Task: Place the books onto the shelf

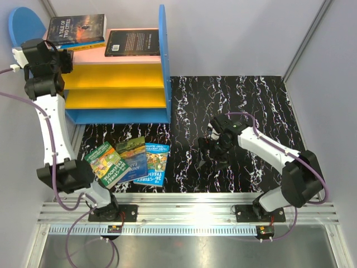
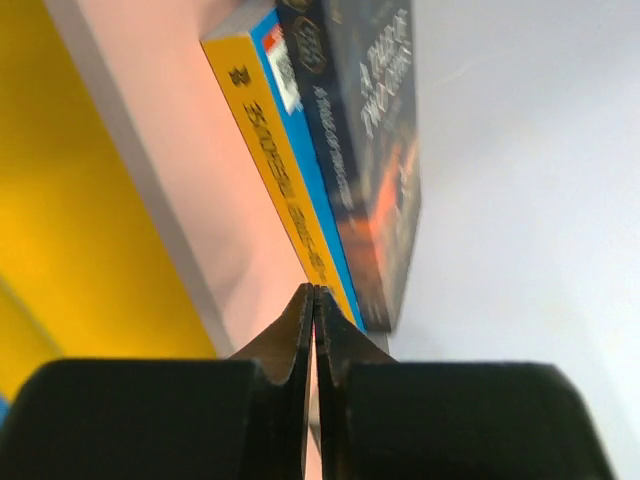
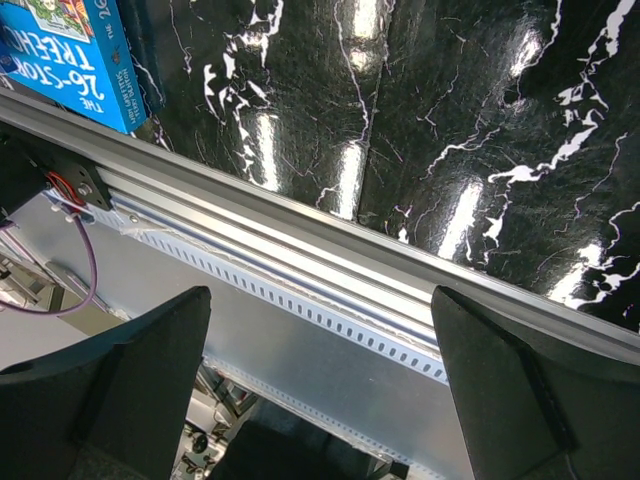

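Three colourful illustrated paperbacks (image 1: 131, 161) await shelving on the black marbled worktop (image 1: 245, 106). Dark-covered books (image 1: 75, 28) already top the blue-sided shelf (image 1: 163, 61), where the left gripper (image 2: 313, 295) hovers clenched, empty. The right gripper (image 1: 211, 152) is splayed wide; the left looks due to fetch one.

Upper left of the overhead view: a dark paperback (image 1: 75, 29) lying on top of the shelf (image 1: 117, 78) bears the white title "A TALE OF TWO CITIES". Beside it, a black book (image 1: 133, 42) carries white print too small to read. Lower centre, on the marbled table (image 1: 251, 111), a blue paperback (image 1: 157, 163) reads "THE 26-STOREY TREEHO…", upside down to the camera. The right wrist view shows part of it at upper left. Lettering on the neighbouring green paperback (image 1: 107, 163) and blue-green paperback (image 1: 133, 159) is illegible.
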Controlling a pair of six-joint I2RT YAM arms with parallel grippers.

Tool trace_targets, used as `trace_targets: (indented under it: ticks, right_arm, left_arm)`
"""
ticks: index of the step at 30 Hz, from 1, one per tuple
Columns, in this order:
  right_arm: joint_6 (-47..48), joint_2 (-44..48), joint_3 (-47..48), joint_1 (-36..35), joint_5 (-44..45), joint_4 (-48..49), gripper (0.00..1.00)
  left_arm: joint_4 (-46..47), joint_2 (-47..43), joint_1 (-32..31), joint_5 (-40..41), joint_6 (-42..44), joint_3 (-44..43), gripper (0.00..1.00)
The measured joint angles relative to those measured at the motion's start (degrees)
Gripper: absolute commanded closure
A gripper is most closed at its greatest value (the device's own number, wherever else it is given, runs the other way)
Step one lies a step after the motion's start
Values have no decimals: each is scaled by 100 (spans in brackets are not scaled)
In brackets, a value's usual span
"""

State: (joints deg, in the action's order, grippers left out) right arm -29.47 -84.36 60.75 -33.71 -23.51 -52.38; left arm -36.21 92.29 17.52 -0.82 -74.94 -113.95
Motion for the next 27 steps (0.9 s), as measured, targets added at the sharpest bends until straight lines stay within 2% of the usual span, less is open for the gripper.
trace_targets:
  ticks: [6, 10, 11, 12, 13, 15, 16, 20, 23, 27]
  right_arm:
    - [111, -114, 192, 15, -20, -37, 0]
    - [254, -374, 481, 22, -232, -66, 0]
    - [286, -461, 588, 24, -315, -59, 0]
    - [304, -557, 721, 24, -409, -57, 0]
    - [313, -645, 855, 26, -507, -46, 0]
    - [282, -811, 1104, 31, -752, 85, 0]
    - [238, -894, 1207, 35, -909, 190, 0]
    - [-120, -1250, 1325, 39, -1541, 846, 0]
    - [-560, -1637, 1237, 39, -1971, 1497, 0]
    - [-1147, -2039, 962, 31, -2221, 2323, 0]
  left_arm:
    - [-192, -1034, 0, 289, 649, 155, 95]
    - [-164, -1825, -243, 525, 1185, 824, 91]
    - [-133, -2013, -387, 566, 1309, 1106, 87]
    - [-155, -2164, -549, 573, 1443, 1423, 56]
    - [-225, -2275, -719, 553, 1615, 1696, 35]
    - [-396, -2367, -1095, 492, 1921, 2240, 10]
    - [-518, -2369, -1252, 450, 2059, 2498, 3]
    - [-824, -2361, -1799, 356, 2505, 4113, 1]
    - [-1067, -2693, -1958, 151, 2763, 5464, 1]
    - [-1215, -3320, -1993, -190, 3060, 6411, 1]
